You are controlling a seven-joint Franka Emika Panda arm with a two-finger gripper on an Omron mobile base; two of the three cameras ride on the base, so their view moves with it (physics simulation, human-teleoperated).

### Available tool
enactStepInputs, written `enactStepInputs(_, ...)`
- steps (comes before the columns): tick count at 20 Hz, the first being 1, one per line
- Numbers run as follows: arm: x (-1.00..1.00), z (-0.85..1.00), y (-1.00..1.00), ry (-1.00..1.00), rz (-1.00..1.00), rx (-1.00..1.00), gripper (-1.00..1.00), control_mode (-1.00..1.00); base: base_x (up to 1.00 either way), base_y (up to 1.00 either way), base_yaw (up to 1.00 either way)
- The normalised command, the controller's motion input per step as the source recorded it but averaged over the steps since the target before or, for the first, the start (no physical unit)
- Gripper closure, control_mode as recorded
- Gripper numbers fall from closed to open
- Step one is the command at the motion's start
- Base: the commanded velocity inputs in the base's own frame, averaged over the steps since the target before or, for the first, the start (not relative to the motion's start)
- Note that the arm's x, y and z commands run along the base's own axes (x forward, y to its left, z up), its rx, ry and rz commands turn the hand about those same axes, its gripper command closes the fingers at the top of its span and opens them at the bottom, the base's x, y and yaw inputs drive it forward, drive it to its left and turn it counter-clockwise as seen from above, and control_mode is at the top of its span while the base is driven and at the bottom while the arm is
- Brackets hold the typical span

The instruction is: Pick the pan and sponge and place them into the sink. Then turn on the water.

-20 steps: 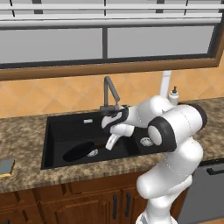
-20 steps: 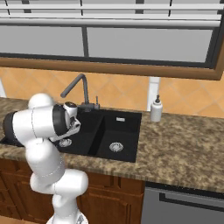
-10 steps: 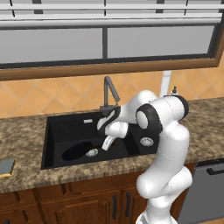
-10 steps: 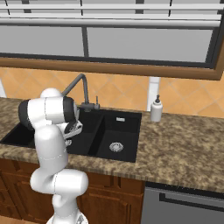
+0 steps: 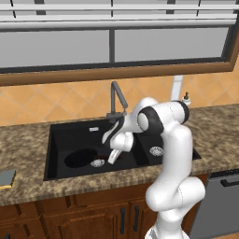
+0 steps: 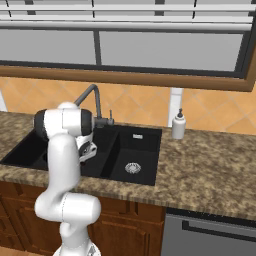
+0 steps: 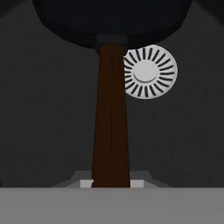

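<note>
1. Faucet [image 5: 116,99] stood just behind the pincer [image 5: 113,156]; soap bottle [image 5: 186,99] well to its right on the surface [image 5: 28,140].
2. Sponge [image 5: 7,178] lay far left of the pincer, on the surface.
3. Pincer hung low in the sink [image 5: 60,135], clenched on the pan [image 5: 80,158] handle.
4. Pan sat in the wide basin, drain [image 7: 150,72] beside its handle.

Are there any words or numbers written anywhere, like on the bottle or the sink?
No text can be read anywhere.
Small white soap bottle: no label shows.
Matte black double-basin sink: a tiny pale plate on its back wall, too small to read.
Grey dishwasher front: no writing shows.
</note>
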Motion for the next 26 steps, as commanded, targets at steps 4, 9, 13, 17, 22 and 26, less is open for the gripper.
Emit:
enactStepInputs(4, 0.39, -0.22, -0.09, 0.00, 0.00, 0.00, 1.00, -1.00, 0.00, 0.00, 0.00)
enactStepInputs(9, 0.37, -0.23, -0.20, 0.00, 0.00, 0.00, 1.00, -1.00, 0.00, 0.00, 0.00)
enactStepInputs(13, 0.23, -0.33, -0.04, 0.00, 0.00, -0.02, 1.00, -1.00, 0.00, 0.00, 0.00)
enactStepInputs(17, 0.15, -0.32, 0.00, 0.00, 0.00, -0.05, 1.00, -1.00, 0.00, 0.00, 0.00)
enactStepInputs(22, 0.09, -0.11, 0.00, 0.00, 0.00, -0.02, -1.00, -1.00, 0.00, 0.00, 0.00)
enactStepInputs(26, 0.01, 0.00, 0.00, 0.00, 0.00, 0.00, -1.00, -1.00, 0.00, 0.00, 0.00)
